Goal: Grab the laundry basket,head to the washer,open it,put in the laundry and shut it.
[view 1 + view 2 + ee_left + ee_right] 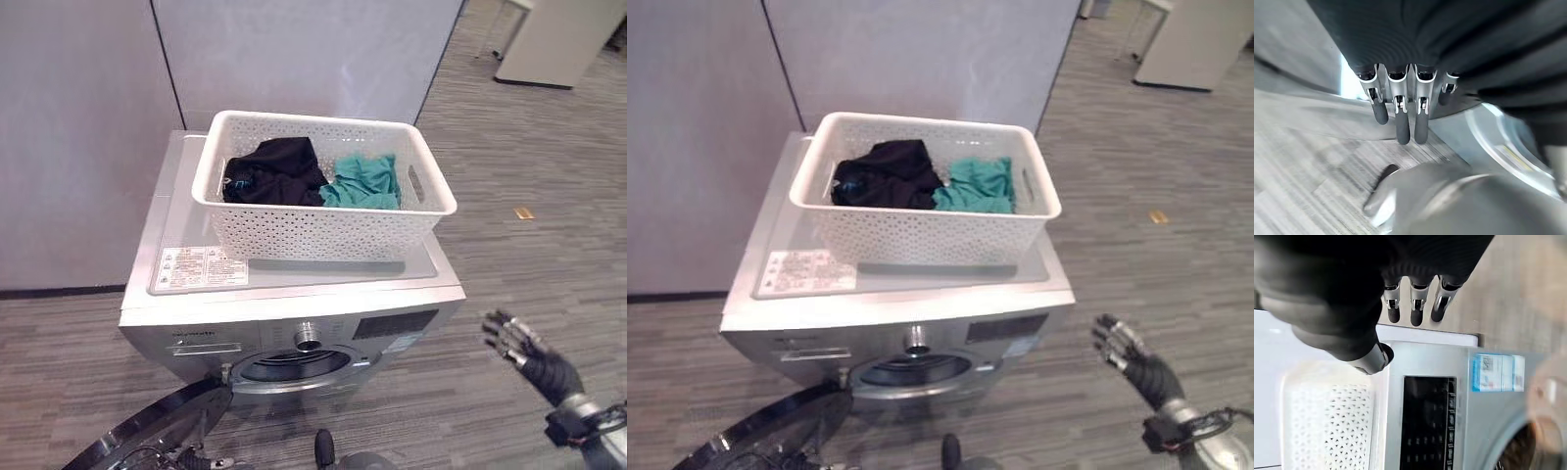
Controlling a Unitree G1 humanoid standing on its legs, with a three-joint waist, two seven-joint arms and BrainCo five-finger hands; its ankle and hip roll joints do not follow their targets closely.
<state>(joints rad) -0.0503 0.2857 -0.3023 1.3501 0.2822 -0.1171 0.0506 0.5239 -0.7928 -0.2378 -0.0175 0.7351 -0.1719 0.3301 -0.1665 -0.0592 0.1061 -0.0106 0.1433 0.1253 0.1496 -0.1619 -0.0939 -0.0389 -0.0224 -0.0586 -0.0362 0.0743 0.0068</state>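
While the basket (323, 211) sits on top of the washer (294, 333), the door (162, 431) hangs swung open to the robot's left, so the step in hand is judged to be loading.

Washer: silver front-loader against a grey partition (78, 137), drum opening (289, 367) exposed, dark control panel (395, 324) to its right.

Door: round, dark-rimmed, low at the washer's left front; its far edge runs out of view.

Basket: white, perforated, rectangular, resting square on the washer lid, cut-out handle on each short side.

Black garment (274, 171): bunched in the basket's left half, touching the teal one.

Teal garment (364, 181): crumpled in the right half.

Right hand (519, 348): raised beside the washer's right front corner, fingers spread and straight, holding nothing; well apart from the basket.

Left hand (1400, 115): low by the door, fingers straight and relaxed, empty; what lies just beneath it is probably the door rim, though this is blurred.

Handling note: reach over the basket's near wall, gather one garment fully so no cloth trails, carry it down and push it well past the drum lip. Keep the basket from sliding off the lid.
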